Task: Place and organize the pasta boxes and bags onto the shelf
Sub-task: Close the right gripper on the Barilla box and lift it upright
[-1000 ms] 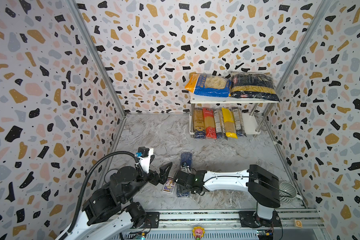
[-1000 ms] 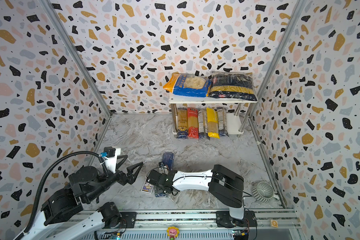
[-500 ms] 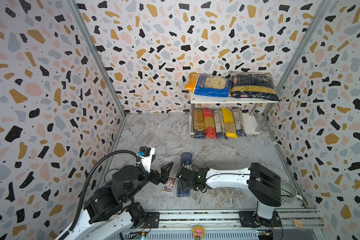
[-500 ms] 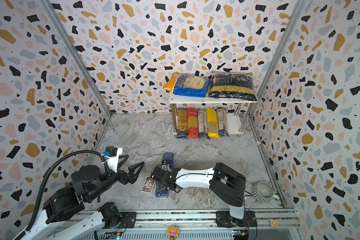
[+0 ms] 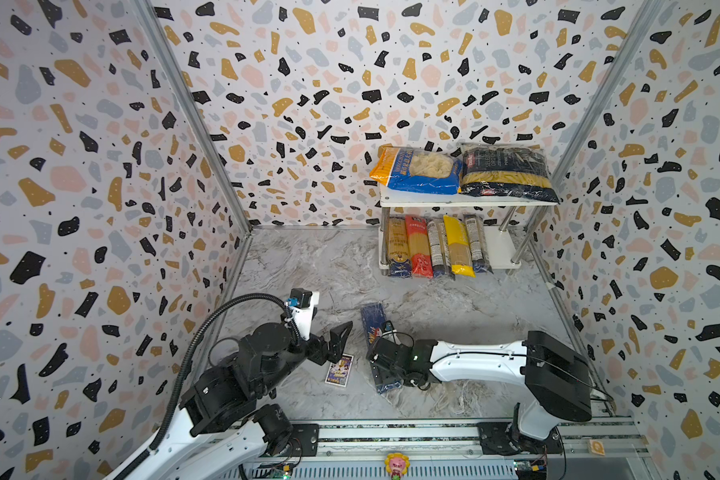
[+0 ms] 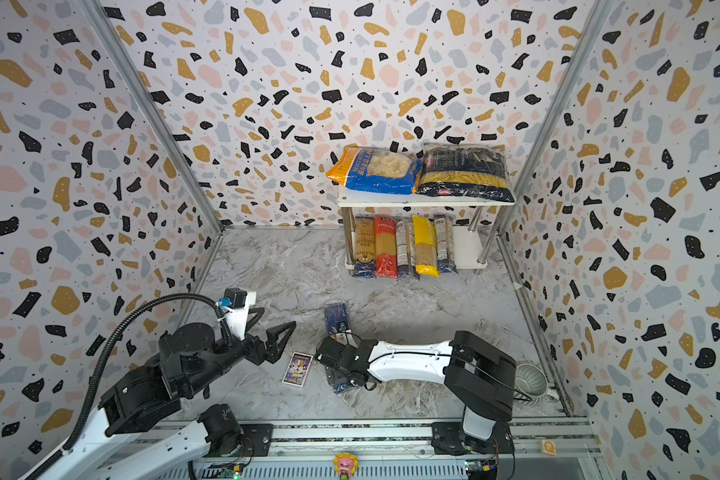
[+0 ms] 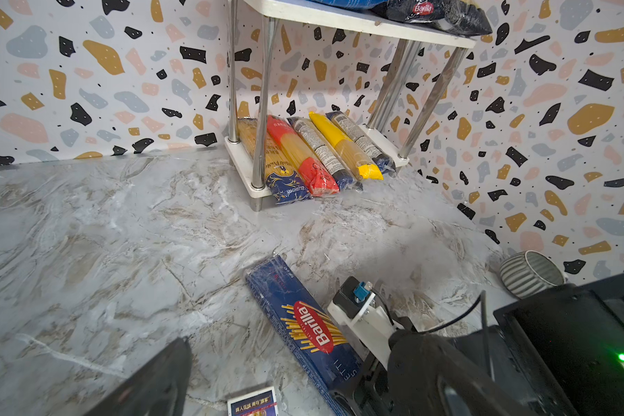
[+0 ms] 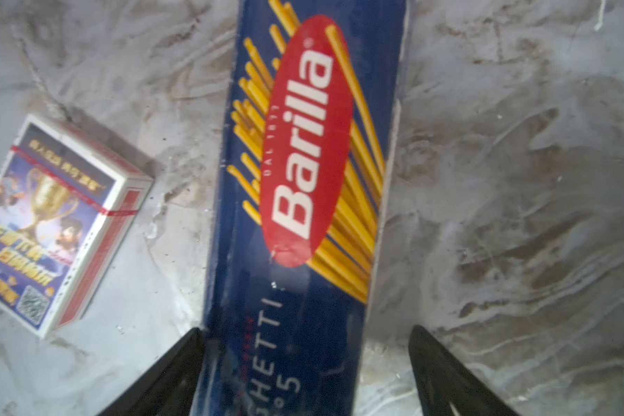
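Note:
The blue Barilla box (image 5: pixel 373 320) (image 6: pixel 336 318) (image 7: pixel 303 320) (image 8: pixel 303 180) lies flat on the marble floor. My right gripper (image 5: pixel 380 365) (image 6: pixel 335 370) (image 8: pixel 305 329) stands open astride its near end. One finger touches a long side and the other stands clear of the box. My left gripper (image 6: pixel 278 317) hovers open and empty to the left. The white shelf (image 5: pixel 466 203) (image 6: pixel 425 203) carries a blue-orange bag (image 5: pixel 416 170) and a navy penne bag (image 5: pixel 504 170) on top. Several spaghetti packs (image 5: pixel 433 247) (image 7: pixel 317 155) lie side by side on its lower board.
A small purple card pack (image 5: pixel 339 370) (image 8: pixel 58 223) lies on the floor between the two grippers, close to the box. A grey ribbed cup (image 6: pixel 531 380) (image 7: pixel 530 273) sits by the right wall behind my right arm. Patterned walls close three sides.
My right arm has drawn back to the right, the box's near end has swung right with it, and its jaws have widened a little. The left gripper has edged to the right.

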